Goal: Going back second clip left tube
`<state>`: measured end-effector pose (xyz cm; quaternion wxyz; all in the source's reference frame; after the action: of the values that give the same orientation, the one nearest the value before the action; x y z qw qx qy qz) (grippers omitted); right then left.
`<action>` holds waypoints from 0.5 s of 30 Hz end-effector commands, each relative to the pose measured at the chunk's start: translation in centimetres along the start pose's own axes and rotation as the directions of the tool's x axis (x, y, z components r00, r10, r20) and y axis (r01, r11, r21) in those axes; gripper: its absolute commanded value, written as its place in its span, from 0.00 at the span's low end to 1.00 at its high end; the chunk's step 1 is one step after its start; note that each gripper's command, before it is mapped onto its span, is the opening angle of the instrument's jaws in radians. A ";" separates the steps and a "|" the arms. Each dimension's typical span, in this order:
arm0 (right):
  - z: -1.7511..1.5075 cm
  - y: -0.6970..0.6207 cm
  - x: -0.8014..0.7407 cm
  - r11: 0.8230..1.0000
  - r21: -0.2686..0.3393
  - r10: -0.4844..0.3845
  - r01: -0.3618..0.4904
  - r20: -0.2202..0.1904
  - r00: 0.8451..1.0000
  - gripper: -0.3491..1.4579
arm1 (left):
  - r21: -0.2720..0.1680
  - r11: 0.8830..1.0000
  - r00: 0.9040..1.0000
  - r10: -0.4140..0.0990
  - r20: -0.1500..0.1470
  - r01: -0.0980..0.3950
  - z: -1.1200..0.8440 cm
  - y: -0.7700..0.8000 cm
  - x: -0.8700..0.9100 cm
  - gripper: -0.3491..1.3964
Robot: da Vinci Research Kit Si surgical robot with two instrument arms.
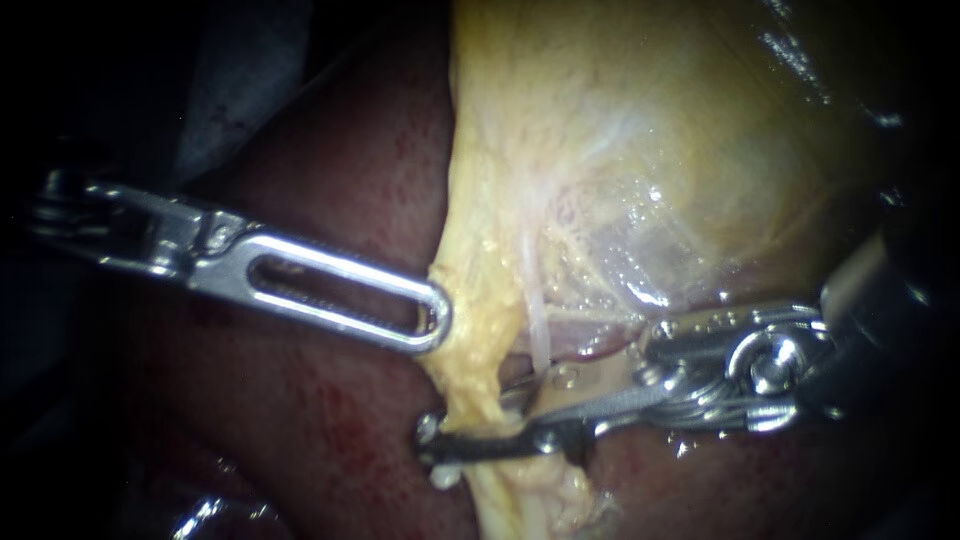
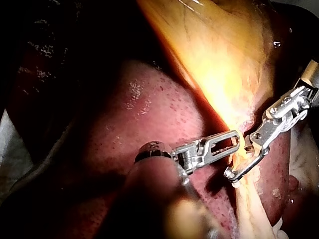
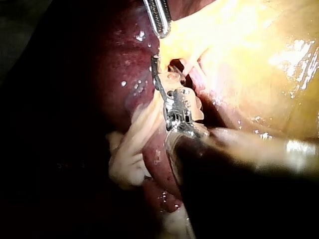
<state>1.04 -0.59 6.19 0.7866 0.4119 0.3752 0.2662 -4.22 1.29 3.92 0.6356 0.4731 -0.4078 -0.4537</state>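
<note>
A yellow, fatty tube [image 1: 482, 330] runs down from the gallbladder [image 1: 680, 160]; it is the left one, with a thin pale strand [image 1: 540, 325] just to its right. My left instrument [image 1: 436, 318] comes in from the left, its slotted jaws shut on the tube's left edge, as the left wrist view also shows [image 2: 235, 141]. My right instrument [image 1: 470, 420] reaches in from the right, lower down. Its long thin jaws stand open astride the tube, one in front and one behind [image 2: 240, 167]. The right wrist view shows them at the same strand [image 3: 157, 74].
Dark red liver [image 1: 330, 180] lies under and left of the tube, with wet specks on it. The gallbladder wall fills the upper right. Pale loose tissue [image 3: 124, 154] hangs beside the right instrument's shaft. A dim glint [image 1: 215, 515] shows at the lower left.
</note>
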 end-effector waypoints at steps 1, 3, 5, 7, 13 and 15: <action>0.00 0.00 0.00 1.000 0.000 0.000 0.000 0.000 1.000 0.00 | 0.000 1.000 1.000 0.000 0.000 0.000 0.00 0.00 0.00 0.00; 0.00 -0.01 0.00 1.000 0.000 0.000 0.000 0.000 1.000 0.00 | 0.000 1.000 1.000 0.000 0.000 0.000 0.00 0.00 0.00 0.00; 0.00 -0.01 -0.01 1.000 0.000 -0.001 0.001 0.000 1.000 0.00 | 0.000 1.000 1.000 0.000 0.000 0.000 0.00 0.00 0.00 0.00; 0.00 -0.01 -0.01 1.000 0.000 -0.001 0.001 0.000 1.000 0.00 | 0.000 1.000 1.000 0.000 0.000 0.000 0.00 0.00 0.00 0.00; 0.01 -0.01 0.00 1.000 -0.014 -0.012 0.012 -0.012 1.000 0.35 | 0.000 1.000 1.000 0.000 0.000 0.000 0.00 0.00 0.00 0.00; 0.01 -0.02 0.00 0.999 -0.017 -0.036 0.035 -0.013 0.999 0.40 | 0.000 1.000 1.000 0.000 0.000 0.000 0.00 0.00 0.00 0.00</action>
<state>1.06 -0.60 6.17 0.7931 0.3961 0.3861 0.2551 -4.22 1.29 3.92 0.6357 0.4730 -0.4079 -0.4537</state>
